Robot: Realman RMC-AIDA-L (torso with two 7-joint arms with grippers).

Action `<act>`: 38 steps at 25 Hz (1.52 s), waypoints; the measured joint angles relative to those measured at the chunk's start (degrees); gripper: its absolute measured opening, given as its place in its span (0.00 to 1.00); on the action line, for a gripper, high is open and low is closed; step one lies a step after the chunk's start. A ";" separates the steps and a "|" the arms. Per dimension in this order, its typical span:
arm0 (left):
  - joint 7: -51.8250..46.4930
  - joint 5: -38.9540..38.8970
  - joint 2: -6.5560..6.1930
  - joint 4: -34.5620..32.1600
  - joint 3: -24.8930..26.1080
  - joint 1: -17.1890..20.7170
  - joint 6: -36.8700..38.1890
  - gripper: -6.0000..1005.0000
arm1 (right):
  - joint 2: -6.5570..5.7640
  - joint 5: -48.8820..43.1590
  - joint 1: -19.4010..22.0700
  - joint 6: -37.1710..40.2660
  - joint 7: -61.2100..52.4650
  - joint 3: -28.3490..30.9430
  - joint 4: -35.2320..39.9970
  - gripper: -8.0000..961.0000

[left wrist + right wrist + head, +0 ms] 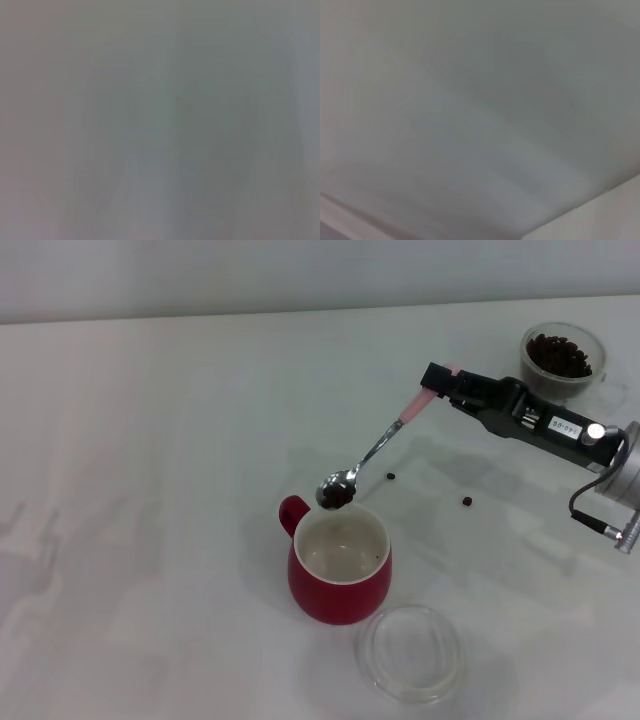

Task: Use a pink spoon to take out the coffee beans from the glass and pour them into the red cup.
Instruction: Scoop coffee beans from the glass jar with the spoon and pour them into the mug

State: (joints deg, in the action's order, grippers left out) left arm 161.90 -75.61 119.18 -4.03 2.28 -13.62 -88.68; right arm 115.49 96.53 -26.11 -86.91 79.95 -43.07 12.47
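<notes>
In the head view my right gripper point(437, 383) is shut on the pale pink handle of the pink spoon point(375, 451). The spoon slants down to the left, and its metal bowl holds a few coffee beans point(337, 496) just above the far rim of the red cup point(339, 570). The cup has a white inside and its loop handle points left. The glass point(563, 359) at the far right back holds many coffee beans. My left gripper is out of view. Both wrist views show only blank grey surface.
A shallow clear round dish point(411, 651) lies just front right of the cup. Two loose beans lie on the white table, one point(391, 476) near the spoon and one point(467, 502) further right. My right arm's cable point(596, 515) hangs at the right edge.
</notes>
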 joint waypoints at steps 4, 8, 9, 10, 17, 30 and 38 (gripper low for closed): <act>0.00 0.02 0.00 -0.01 0.00 0.08 0.00 0.40 | -0.15 -0.04 0.09 -1.04 3.38 0.00 0.19 0.20; 0.00 0.02 -0.06 -0.01 0.00 0.17 0.12 0.40 | -0.26 -0.16 0.56 -2.61 5.96 0.01 0.89 0.21; 0.00 0.01 -0.07 -0.01 0.00 0.17 0.19 0.40 | -0.28 -0.28 0.66 -2.92 6.59 0.00 1.16 0.21; 0.00 0.01 -0.08 -0.01 0.00 0.16 0.24 0.40 | -0.31 -0.37 0.77 -3.26 7.24 -0.06 1.37 0.21; 0.00 0.02 -0.09 -0.01 0.00 0.04 0.27 0.40 | -0.36 -0.45 1.14 -3.85 11.05 -0.70 1.66 0.21; 0.00 -0.03 -0.09 -0.01 0.00 0.00 0.26 0.40 | -0.36 -0.12 1.40 -6.27 16.43 -0.79 0.96 0.22; 0.00 -0.14 -0.09 -0.01 0.00 0.00 0.26 0.40 | -0.39 0.27 2.00 -8.35 13.57 -0.03 0.28 0.22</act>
State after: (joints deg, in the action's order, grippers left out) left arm 161.89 -75.75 119.09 -4.04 2.28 -13.62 -88.42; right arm 115.10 96.80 -24.11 -95.27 93.51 -43.10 12.75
